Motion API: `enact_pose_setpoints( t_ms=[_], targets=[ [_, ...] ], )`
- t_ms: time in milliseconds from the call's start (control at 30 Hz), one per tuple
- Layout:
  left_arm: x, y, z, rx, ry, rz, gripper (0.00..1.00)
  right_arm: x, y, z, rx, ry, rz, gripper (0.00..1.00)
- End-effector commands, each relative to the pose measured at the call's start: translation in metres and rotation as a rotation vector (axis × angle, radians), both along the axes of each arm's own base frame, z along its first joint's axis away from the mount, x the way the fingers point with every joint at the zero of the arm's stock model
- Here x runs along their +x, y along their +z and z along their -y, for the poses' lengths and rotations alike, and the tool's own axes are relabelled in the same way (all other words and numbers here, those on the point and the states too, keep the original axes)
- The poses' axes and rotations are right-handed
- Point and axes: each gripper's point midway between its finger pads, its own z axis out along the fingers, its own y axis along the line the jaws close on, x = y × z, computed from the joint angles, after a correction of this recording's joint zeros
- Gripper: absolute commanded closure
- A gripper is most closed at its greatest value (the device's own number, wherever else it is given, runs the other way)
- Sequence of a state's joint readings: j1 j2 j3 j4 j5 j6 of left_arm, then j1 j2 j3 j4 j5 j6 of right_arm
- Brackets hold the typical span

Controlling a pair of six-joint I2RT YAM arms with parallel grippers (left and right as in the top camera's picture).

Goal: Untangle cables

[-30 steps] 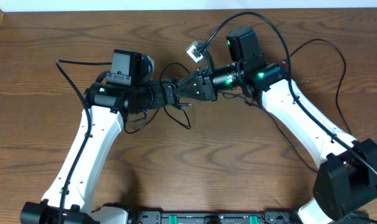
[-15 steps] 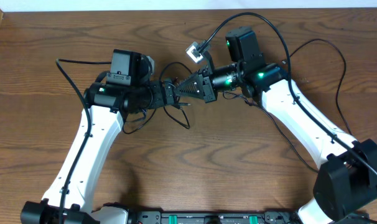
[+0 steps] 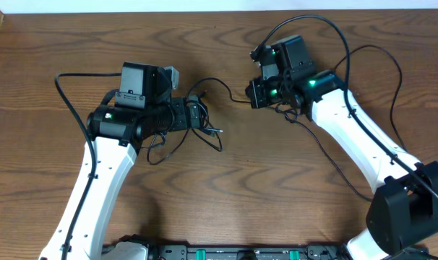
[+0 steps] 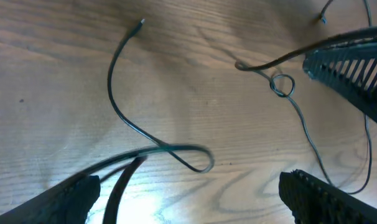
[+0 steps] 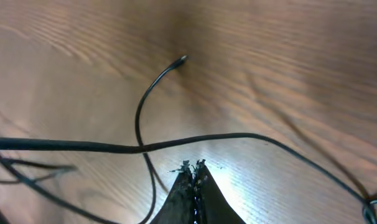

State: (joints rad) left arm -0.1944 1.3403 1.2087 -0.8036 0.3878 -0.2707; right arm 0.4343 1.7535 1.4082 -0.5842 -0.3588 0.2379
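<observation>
Thin black cables (image 3: 216, 83) lie loose on the wood between my two arms, with more loops (image 3: 163, 146) below the left arm. My left gripper (image 3: 202, 115) is open; in the left wrist view (image 4: 188, 182) its fingers (image 4: 70, 196) stand wide apart over a cable loop (image 4: 198, 160), and one black cord (image 4: 119, 193) runs between them. A small knotted ring (image 4: 282, 84) lies further out. My right gripper (image 3: 252, 94) is shut; in the right wrist view (image 5: 193, 167) no cable shows between its tips. A cable (image 5: 195, 142) crosses just beyond them, and a loose end (image 5: 182, 59) lies farther out.
Thicker black cords (image 3: 392, 79) run from the right arm across the right side of the table, and another (image 3: 67, 94) runs behind the left arm. The right gripper's finger (image 4: 353, 65) shows at the top right of the left wrist view.
My right gripper has pulled back to the right, away from the left gripper it was meeting. The left arm has shifted slightly left. A cable now arcs between the two.
</observation>
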Motion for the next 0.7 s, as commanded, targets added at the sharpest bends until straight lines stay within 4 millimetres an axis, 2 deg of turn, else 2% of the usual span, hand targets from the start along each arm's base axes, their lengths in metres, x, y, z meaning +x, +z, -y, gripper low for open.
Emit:
enact_pose_setpoints(
  t_ms=[0,100,200,267,333,367,433,467,567,667],
  targets=[
    [0.004,0.008,0.004,-0.038,0.019,0.005,0.02,-0.007,0.001,-0.006,0.028,0.059,-0.006,0.99],
    [0.005,0.009,0.005,-0.138,0.202,-0.089,0.02,-0.009,-0.003,-0.001,0.005,0.044,-0.024,0.96],
    [0.0,0.002,0.003,-0.244,0.439,-0.241,0.02,-0.009,-0.011,0.011,-0.04,-0.015,-0.059,0.88],
    [0.007,-0.008,-0.008,-0.188,0.495,-0.215,0.02,-0.011,-0.014,0.017,-0.05,-0.047,-0.089,0.87],
    [0.013,-0.027,-0.022,-0.005,0.421,-0.137,0.02,-0.012,-0.016,0.022,-0.05,-0.07,-0.114,0.87],
    [0.012,-0.039,-0.021,0.094,0.286,-0.113,0.02,-0.012,-0.017,0.024,-0.049,-0.08,-0.122,0.87],
    [-0.004,-0.066,-0.012,0.225,0.033,-0.16,0.02,-0.012,-0.018,0.028,-0.054,-0.088,-0.133,0.87],
    [-0.013,-0.079,-0.01,0.264,-0.033,-0.21,0.02,-0.012,-0.019,0.03,-0.056,-0.091,-0.138,0.86],
    [-0.042,-0.11,-0.013,0.344,-0.107,-0.385,0.02,-0.013,-0.02,0.033,-0.059,-0.096,-0.146,0.85],
    [-0.063,-0.123,-0.016,0.347,-0.039,-0.538,0.02,-0.014,-0.02,0.033,-0.061,-0.095,-0.15,0.83]
  ],
)
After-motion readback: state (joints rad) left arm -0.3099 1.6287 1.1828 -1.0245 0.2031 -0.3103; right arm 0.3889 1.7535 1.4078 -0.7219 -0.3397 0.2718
